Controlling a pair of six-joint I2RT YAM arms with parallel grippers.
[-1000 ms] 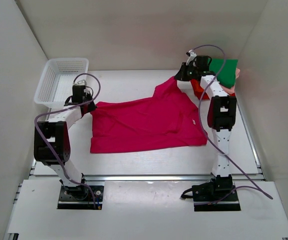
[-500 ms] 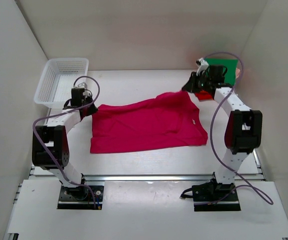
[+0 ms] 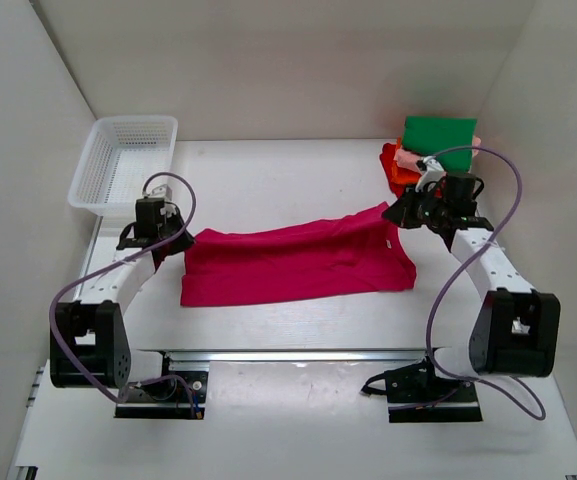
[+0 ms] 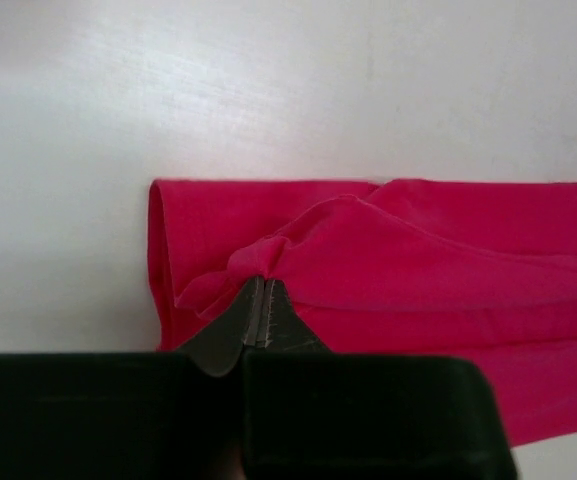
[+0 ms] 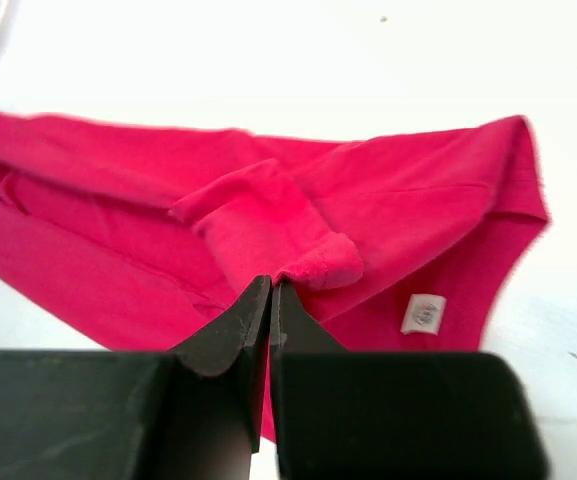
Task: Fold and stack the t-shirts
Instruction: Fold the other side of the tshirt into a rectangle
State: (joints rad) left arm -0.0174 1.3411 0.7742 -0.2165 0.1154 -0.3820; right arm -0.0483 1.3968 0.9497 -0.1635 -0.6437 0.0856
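Observation:
A magenta-pink t-shirt (image 3: 293,262) lies across the middle of the table, its far half doubled toward the near edge. My left gripper (image 3: 180,240) is shut on a pinch of the shirt's left edge (image 4: 258,262). My right gripper (image 3: 396,213) is shut on a fold of cloth (image 5: 313,262) at the shirt's right end, just above the white label (image 5: 423,313). Folded t-shirts are stacked at the back right, a green one (image 3: 438,131) on top, with light pink and orange-red (image 3: 396,168) showing beneath.
A white mesh basket (image 3: 120,163) stands at the back left, just beyond my left arm. White walls close in the table on three sides. A metal rail (image 3: 298,355) runs along the near edge by the arm bases.
Both grippers have drawn the shirt's far edge toward the near side, folding it over. The right gripper came away from the stack by the wall, and the shirt's outline is now narrower.

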